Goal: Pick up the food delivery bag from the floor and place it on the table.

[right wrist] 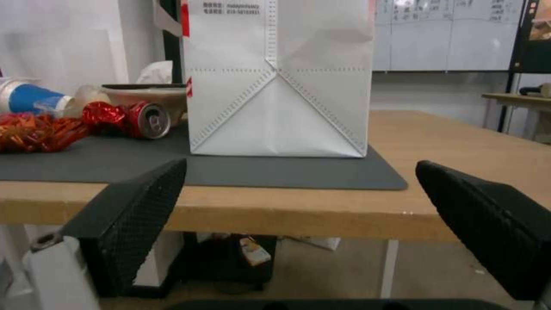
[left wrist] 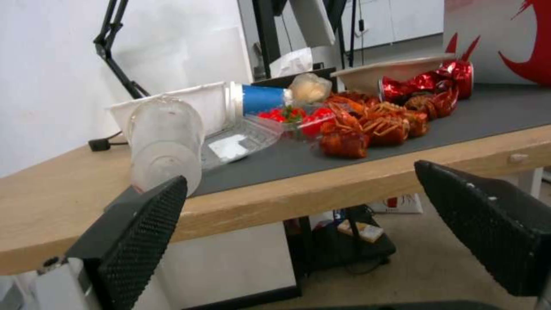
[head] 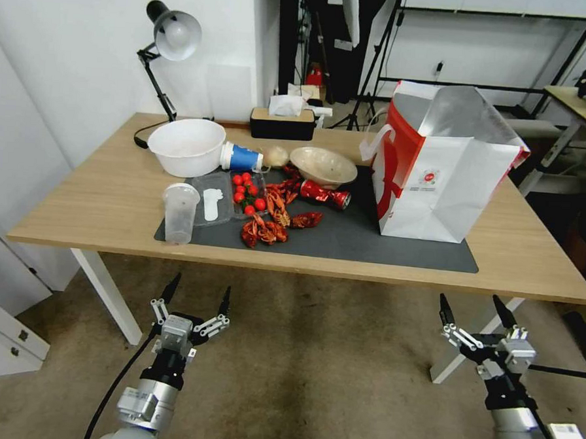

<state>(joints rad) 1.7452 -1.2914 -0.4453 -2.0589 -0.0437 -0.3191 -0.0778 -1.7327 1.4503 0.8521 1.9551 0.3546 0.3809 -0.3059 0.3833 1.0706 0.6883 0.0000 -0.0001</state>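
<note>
Both grippers hang below the table's (head: 78, 202) near edge over the floor (head: 311, 378): my left gripper (head: 197, 294) and right gripper (head: 475, 313), each with fingers spread wide and holding nothing. I see the food delivery bag (head: 439, 181) upright on the dark grey mat (head: 370, 246), right end. Crowding the mat's left: crayfish (head: 273, 218), a crushed red can (head: 325, 195), cherry tomatoes (head: 247, 191), a clear plastic cup (head: 179, 212), a white bowl (head: 187, 146).

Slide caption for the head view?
Food delivery bag upright on the table; both open grippers, left and right, hover below.
</note>
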